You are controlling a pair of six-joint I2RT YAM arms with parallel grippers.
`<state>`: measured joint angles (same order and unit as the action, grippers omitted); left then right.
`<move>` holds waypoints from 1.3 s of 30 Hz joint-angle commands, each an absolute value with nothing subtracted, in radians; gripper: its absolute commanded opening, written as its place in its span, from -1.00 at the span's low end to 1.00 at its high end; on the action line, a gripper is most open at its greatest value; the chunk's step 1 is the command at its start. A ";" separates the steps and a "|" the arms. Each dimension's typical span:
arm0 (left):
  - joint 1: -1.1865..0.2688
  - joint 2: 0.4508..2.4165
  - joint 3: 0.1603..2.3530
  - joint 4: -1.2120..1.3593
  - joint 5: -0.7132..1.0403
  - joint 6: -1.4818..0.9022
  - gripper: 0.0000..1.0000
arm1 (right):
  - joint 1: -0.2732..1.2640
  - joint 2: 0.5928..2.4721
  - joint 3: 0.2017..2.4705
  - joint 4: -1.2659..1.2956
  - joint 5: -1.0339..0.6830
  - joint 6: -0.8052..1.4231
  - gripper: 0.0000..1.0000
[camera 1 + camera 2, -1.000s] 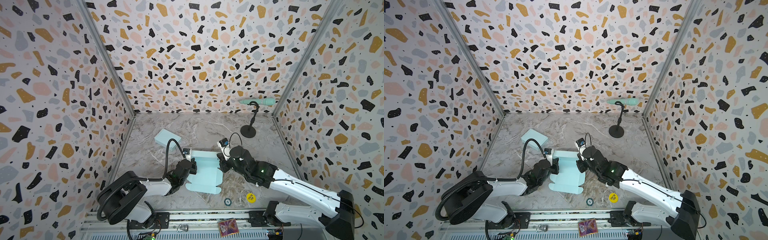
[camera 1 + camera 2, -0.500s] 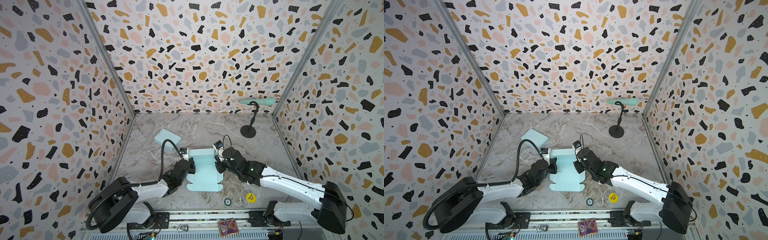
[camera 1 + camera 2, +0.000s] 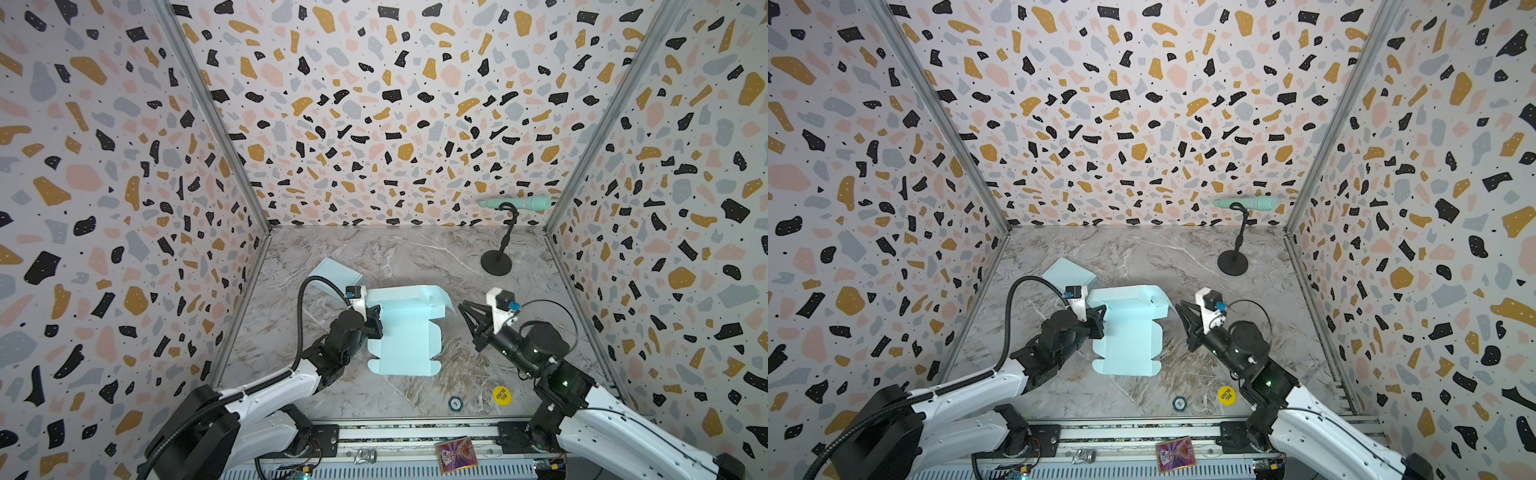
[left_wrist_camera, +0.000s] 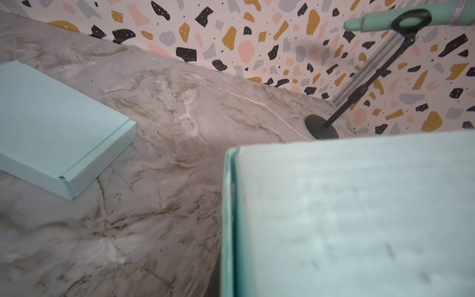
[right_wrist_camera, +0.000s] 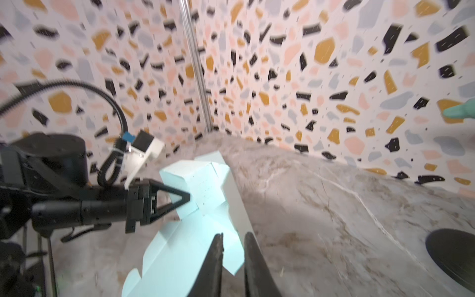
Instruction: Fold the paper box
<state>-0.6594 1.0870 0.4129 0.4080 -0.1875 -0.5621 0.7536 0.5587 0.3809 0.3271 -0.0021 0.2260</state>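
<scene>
1. The left pincer (image 3: 377,319) is at the left edge of the pale blue-green, partly folded paper box (image 3: 405,332). It is pressed together on the box's raised left wall. In the left wrist view that wall (image 4: 347,218) is a blur filling much of the frame.
2. A closed pale blue-green cardboard carton (image 3: 332,270) lies well left of the black round-based stand (image 3: 496,262). The left arm's cable partly hides it.
3. The paper box lies on the grey marble tabletop (image 3: 395,249), well apart from the stand, left of it and nearer the camera. Its far flaps are raised and its near panel is flat.
4. A small dark round chip (image 3: 455,402) lies nearer the camera than the stand, and its lettering is too small to read. Beside it, a yellow round disc (image 3: 501,395) reads "BIG BLIND".
5. The right pincer (image 3: 461,306) hovers just right of the paper box without touching it, between box and stand. Its jaws are slightly parted and hold nothing.
</scene>
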 commanded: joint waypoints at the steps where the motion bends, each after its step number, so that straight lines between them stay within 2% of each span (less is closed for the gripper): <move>1: -0.627 1.024 0.464 0.365 -0.104 -0.560 -1.00 | 0.680 0.518 0.271 0.519 -0.118 0.344 -0.59; 6: -0.612 0.984 0.484 0.341 -0.060 -0.566 -1.00 | 0.627 0.638 0.230 0.699 -0.240 0.384 -0.60; 13: -0.612 1.000 0.479 0.376 -0.003 -0.577 -1.00 | 0.628 0.836 0.284 0.890 -0.330 0.388 -0.55; 18: -0.613 1.000 0.474 0.382 0.008 -0.581 -1.00 | 0.639 0.909 0.317 0.953 -0.359 0.400 -0.52; 20: -0.613 1.002 0.472 0.383 0.010 -0.581 -1.00 | 0.647 0.931 0.324 0.965 -0.365 0.401 -0.46; 22: -0.612 1.009 0.471 0.389 0.016 -0.583 -1.00 | 0.656 0.952 0.328 0.982 -0.364 0.408 -0.29; 27: -0.613 1.024 0.465 0.407 0.031 -0.587 -1.00 | 0.674 0.996 0.350 0.986 -0.351 0.407 -0.14; 34: -0.612 1.017 0.458 0.407 0.037 -0.586 -1.00 | 0.681 1.011 0.398 0.851 -0.252 0.389 -0.15; 39: -0.607 1.037 0.470 0.369 0.044 -0.562 -1.00 | 0.690 0.967 0.429 0.697 -0.260 0.310 -0.14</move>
<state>-0.6159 1.0283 0.4606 0.3519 0.0219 -0.5861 0.6815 1.0103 0.3904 0.8059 -0.2665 0.3679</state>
